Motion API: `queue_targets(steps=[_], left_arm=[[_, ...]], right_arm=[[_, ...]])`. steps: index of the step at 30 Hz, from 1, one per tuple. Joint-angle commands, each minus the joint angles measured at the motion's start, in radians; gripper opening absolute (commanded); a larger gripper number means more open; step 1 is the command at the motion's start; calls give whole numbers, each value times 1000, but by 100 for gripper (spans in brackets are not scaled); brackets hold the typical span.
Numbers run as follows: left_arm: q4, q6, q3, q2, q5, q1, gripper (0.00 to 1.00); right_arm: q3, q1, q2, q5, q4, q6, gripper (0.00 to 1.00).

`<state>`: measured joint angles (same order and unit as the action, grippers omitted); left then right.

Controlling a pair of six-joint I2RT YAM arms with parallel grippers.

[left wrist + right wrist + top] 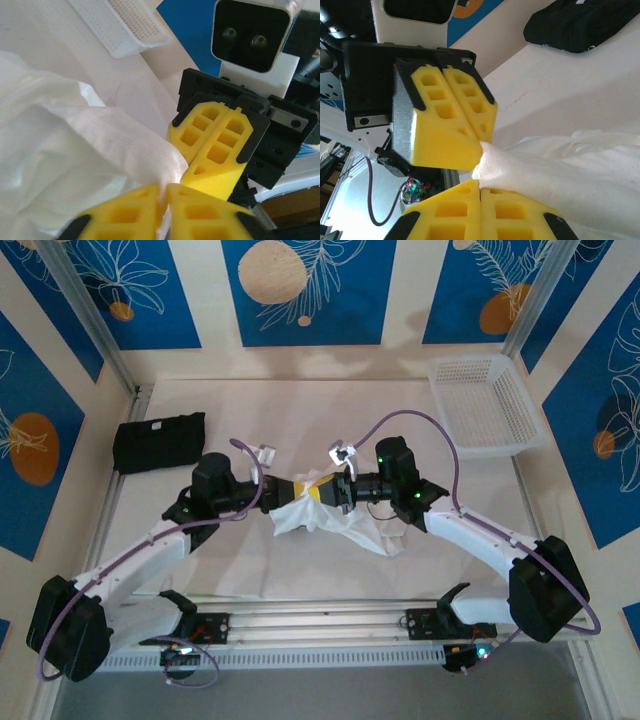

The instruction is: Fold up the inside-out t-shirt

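Observation:
The inside-out t-shirt (345,523) is a crumpled white heap at the table's middle, one bunched part lifted between both grippers. My left gripper (305,490) and right gripper (330,492) meet tip to tip above it. In the left wrist view my left gripper (164,187) is shut on a fold of the white cloth (75,150), and the right gripper (186,167) touches the same fold from above. In the right wrist view my right gripper (480,184) is shut on the cloth's bunched end (570,165), with the left gripper (479,139) pressed against it.
A folded black garment (158,443) lies at the table's far left, also seen as a dark heap (580,22) in the right wrist view. A white mesh basket (485,405) stands at the far right corner, its rim (125,25) showing in the left wrist view.

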<state>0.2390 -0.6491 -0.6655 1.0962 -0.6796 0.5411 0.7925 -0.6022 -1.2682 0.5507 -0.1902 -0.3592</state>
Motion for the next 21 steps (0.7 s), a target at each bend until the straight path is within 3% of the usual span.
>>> queue_targets(steps=[1, 6, 10, 14, 21], left_arm=[[9, 14, -11, -24, 17, 7, 0], [-25, 60, -29, -83, 94, 46, 0], [-106, 195, -70, -62, 267, 226, 0], [-70, 244, -109, 81, 363, 384, 0], [-8, 266, -254, 381, 366, 540, 3]], right_arm=[[23, 7, 9, -35, 41, 14, 0], [100, 41, 18, -312, 296, -7, 18], [149, 137, 66, -450, 507, -38, 30], [129, 252, 152, -516, 595, -21, 35], [113, 361, 173, -455, 663, -27, 38]])
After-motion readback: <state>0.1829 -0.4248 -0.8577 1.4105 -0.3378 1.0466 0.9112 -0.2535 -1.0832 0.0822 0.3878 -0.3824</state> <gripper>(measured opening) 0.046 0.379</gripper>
